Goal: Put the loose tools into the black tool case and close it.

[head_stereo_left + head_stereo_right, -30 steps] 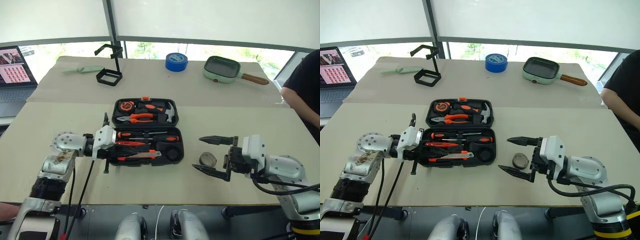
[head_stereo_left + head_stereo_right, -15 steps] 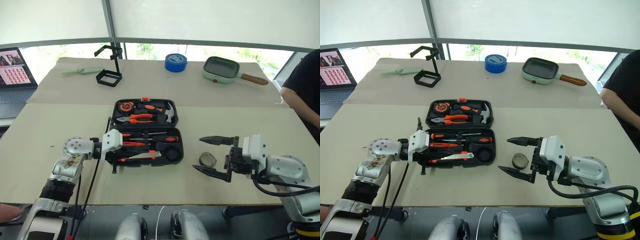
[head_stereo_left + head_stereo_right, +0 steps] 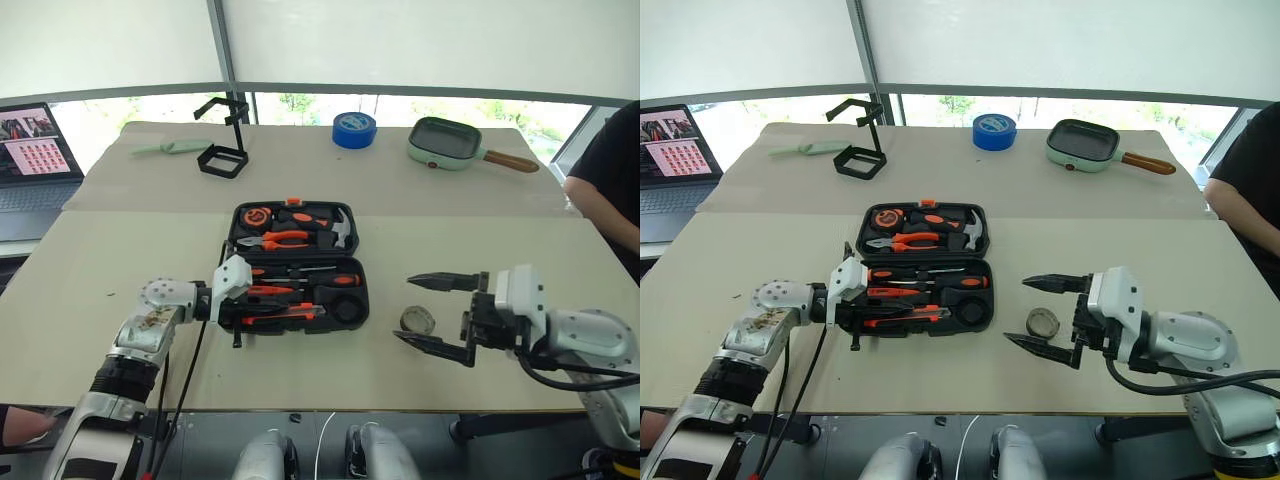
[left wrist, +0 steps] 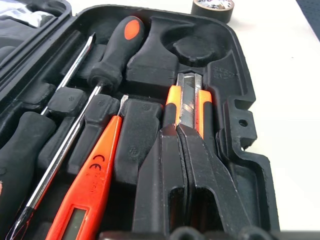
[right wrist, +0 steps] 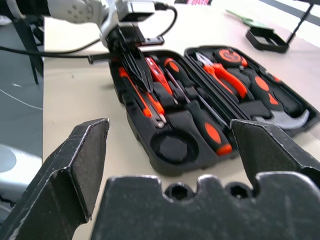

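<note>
The black tool case [image 3: 350, 318] lies open mid-table, with pliers and a hammer in its far half. A long screwdriver [image 4: 112, 55] and an orange screwdriver [image 4: 87, 190] lie in slots of its near half. My left gripper [image 3: 243, 303] is low over the case's front left corner. It is shut on the end of the orange-and-black utility knife [image 4: 187, 105], which lies along the front slot. A small dark grey tape roll [image 3: 416, 320] rests on the table right of the case. My right gripper [image 3: 404, 308] is open wide, with its fingers on either side of the roll.
At the back of the table are a big blue tape roll [image 3: 354, 129], a green pan [image 3: 445, 141], a black square stand [image 3: 222, 158] and a pale green handled tool [image 3: 170, 147]. A laptop [image 3: 35, 140] sits far left. A person [image 3: 612, 190] sits at the right edge.
My left gripper has sunk lower and edged right toward the case with the knife. The camera view has shifted a little. My right gripper stays open in about the same place.
</note>
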`<act>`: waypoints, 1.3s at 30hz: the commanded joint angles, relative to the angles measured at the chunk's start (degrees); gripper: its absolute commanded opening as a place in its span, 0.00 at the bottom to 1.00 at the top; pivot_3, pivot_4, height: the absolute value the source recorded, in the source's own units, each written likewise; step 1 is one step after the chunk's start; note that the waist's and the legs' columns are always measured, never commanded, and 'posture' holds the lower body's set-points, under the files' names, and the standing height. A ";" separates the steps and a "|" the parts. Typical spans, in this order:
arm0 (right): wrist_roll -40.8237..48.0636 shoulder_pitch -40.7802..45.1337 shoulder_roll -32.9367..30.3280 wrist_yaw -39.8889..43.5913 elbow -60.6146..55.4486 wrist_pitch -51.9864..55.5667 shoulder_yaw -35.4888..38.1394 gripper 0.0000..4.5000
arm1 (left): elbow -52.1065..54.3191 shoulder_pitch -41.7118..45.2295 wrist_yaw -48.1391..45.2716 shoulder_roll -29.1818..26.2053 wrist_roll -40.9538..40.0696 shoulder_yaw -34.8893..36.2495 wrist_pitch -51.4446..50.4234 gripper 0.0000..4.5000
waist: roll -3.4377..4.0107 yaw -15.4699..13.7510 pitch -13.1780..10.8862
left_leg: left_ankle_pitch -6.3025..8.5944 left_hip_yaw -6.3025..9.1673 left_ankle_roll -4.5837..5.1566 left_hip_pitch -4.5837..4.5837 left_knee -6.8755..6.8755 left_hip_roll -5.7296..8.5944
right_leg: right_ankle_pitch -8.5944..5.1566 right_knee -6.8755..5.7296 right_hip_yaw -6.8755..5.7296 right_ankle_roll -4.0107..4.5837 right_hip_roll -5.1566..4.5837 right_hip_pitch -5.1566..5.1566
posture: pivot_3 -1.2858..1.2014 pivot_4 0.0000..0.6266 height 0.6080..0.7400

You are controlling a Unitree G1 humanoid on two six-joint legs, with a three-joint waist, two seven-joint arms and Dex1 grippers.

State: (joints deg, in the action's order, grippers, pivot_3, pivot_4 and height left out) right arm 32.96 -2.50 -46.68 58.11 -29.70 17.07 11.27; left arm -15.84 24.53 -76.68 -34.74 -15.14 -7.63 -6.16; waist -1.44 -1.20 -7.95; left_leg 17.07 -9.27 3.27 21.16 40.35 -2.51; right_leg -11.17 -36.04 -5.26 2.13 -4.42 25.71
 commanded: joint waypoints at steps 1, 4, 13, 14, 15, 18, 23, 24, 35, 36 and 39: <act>2.01 -4.06 -0.36 0.24 -1.74 -0.42 6.75 1.00 | 2.38 -1.82 -0.23 1.72 -5.37 4.30 1.80 0.01 | 0.00 0.19 0.00 | 0.00 0.00 0.00 0.01 -0.01 0.00 | 0.00 0.00 0.01 0.00 0.00 0.01 | 0.52 0.24 1.00; 1.36 -13.12 1.46 2.24 0.59 -3.65 15.28 1.00 | 10.06 -4.14 -0.94 -1.67 -10.72 8.87 -3.53 0.14 | -0.18 0.01 -0.11 | -0.01 0.05 -0.02 0.22 0.00 -0.02 | 0.00 0.01 0.04 -0.01 -0.02 0.19 | 0.52 0.24 1.00; -8.00 -27.15 6.38 7.03 12.65 -21.09 22.55 1.00 | 20.76 -17.87 -2.91 -3.49 -18.09 19.05 1.87 0.83 | -0.13 0.50 -0.11 | -0.01 0.03 -0.05 0.12 -0.07 -0.06 | -0.01 0.06 0.16 -0.04 -0.04 0.19 | 0.52 0.24 1.00; -8.73 -27.35 6.38 7.04 12.78 -21.79 21.84 1.00 | 21.00 -19.13 -2.99 -3.69 -18.33 19.71 2.10 0.91 | -0.12 0.64 -0.11 | -0.02 0.03 -0.08 0.12 -0.08 -0.08 | -0.02 0.05 0.19 -0.03 -0.05 0.22 | 0.52 0.24 1.00; -9.38 -27.25 6.00 7.25 12.57 -22.31 20.95 1.00 | 21.72 -20.42 -2.81 -3.84 -18.46 19.91 1.77 0.98 | -0.12 0.71 -0.12 | -0.03 0.03 -0.11 0.10 -0.09 -0.13 | -0.02 0.04 0.26 -0.03 -0.05 0.24 | 0.52 0.24 1.00; -12.62 -22.69 2.02 7.44 8.35 -20.42 14.27 1.00 | 23.73 -24.59 -3.13 -3.50 -16.89 18.78 4.11 0.99 | -0.05 0.79 -0.11 | -0.08 0.02 -0.19 0.01 -0.18 -0.17 | -0.18 0.02 0.33 0.24 -0.03 0.26 | 0.52 0.24 1.00; -14.36 -11.41 -6.14 4.53 3.17 -3.98 3.37 1.00 | 26.47 -25.98 -1.47 -0.77 -18.22 18.18 5.33 0.99 | -0.07 0.70 -0.12 | -0.14 -0.11 -0.29 -0.02 -0.35 -0.11 | -0.20 -0.03 0.71 0.29 0.01 0.44 | 0.52 0.24 1.00; -14.89 -9.16 -7.36 4.55 2.91 -2.07 1.19 1.00 | 26.60 -25.80 -1.22 -0.26 -18.00 18.09 6.04 0.99 | -0.07 0.34 -0.12 | -0.15 -0.10 -0.29 -0.01 -0.41 -0.10 | -0.17 -0.02 0.67 0.26 0.04 0.44 | 0.52 0.24 1.00; -25.82 11.60 -9.80 2.58 9.47 7.90 -19.71 1.00 | 26.44 -26.08 0.43 0.36 -18.33 17.99 6.35 0.99 | -0.13 0.40 -0.15 | 0.02 -0.14 -0.11 0.19 -0.42 0.00 | -0.10 0.21 0.51 0.12 0.03 0.49 | 0.52 0.24 1.00; -26.43 12.45 -9.44 2.24 10.08 7.84 -20.31 1.00 | 26.64 -26.37 0.65 0.44 -18.28 17.97 6.36 0.99 | -0.14 0.48 -0.15 | 0.02 -0.16 -0.11 0.19 -0.41 0.00 | -0.10 0.21 0.52 0.12 0.02 0.49 | 0.52 0.24 1.00; -26.87 14.29 -8.64 2.92 11.17 8.11 -21.86 1.00 | 27.19 -27.30 1.48 0.83 -18.03 17.96 6.83 0.99 | -0.14 0.50 -0.15 | 0.00 -0.15 -0.14 0.18 -0.42 -0.01 | -0.09 0.19 0.52 0.10 0.02 0.50 | 0.52 0.24 1.00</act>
State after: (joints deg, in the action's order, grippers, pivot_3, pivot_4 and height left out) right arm 6.77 10.66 -55.32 60.97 -18.28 25.24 -10.74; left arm 9.29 -2.54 -75.78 -34.10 -32.85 9.99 -0.86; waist -1.57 -0.70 -8.11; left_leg 17.06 -9.42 3.12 21.34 39.93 -2.53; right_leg -11.26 -35.86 -4.74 2.23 -4.40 26.21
